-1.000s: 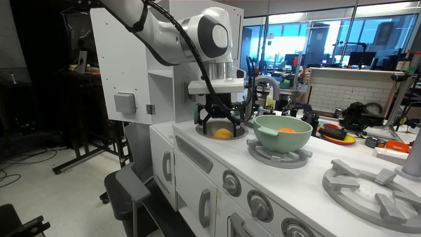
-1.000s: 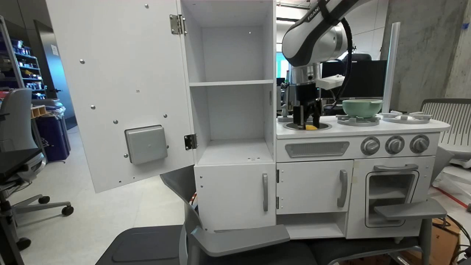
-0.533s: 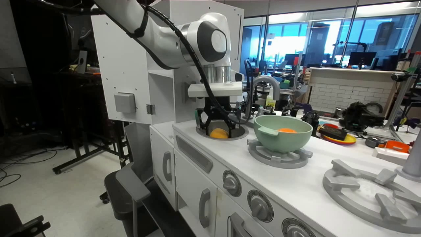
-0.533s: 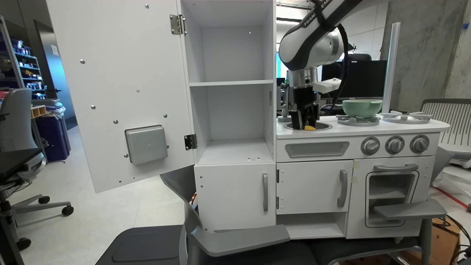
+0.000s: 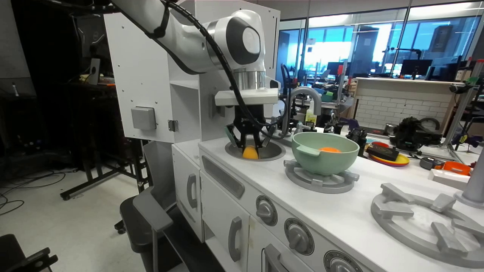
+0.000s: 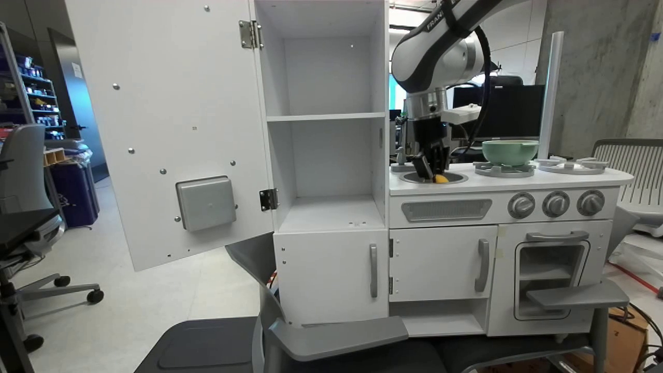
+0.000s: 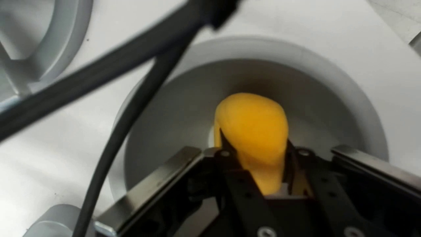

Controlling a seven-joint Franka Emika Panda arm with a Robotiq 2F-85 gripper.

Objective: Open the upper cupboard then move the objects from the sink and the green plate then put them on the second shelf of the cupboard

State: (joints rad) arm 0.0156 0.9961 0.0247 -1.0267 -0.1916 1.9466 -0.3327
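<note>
Wrist view is showing my gripper [image 7: 257,148], its jaws clenching a yellow toy [image 7: 253,118] from both sides. They are holding it within the round grey sink [image 7: 322,98]; whether it is touching the bottom, I cannot tell. In both exterior views my arm [image 5: 193,49] is hanging over the sink, my gripper pointing down. Behind the sink, in an exterior view, a faucet [image 5: 317,104] is arching up. A white counter [image 5: 340,211] is spreading around, and just beside the sink the green plate [image 5: 325,162] is resting on a grey burner [image 5: 321,187], an orange toy [image 5: 330,150] lying inside. Another burner [image 5: 448,238] is lying farther along. On the sink's opposite side, in an exterior view, the cupboard [image 6: 336,77] is standing with its white door [image 6: 171,134] hanging wide open and a shelf [image 6: 325,117] running across the inside.
</note>
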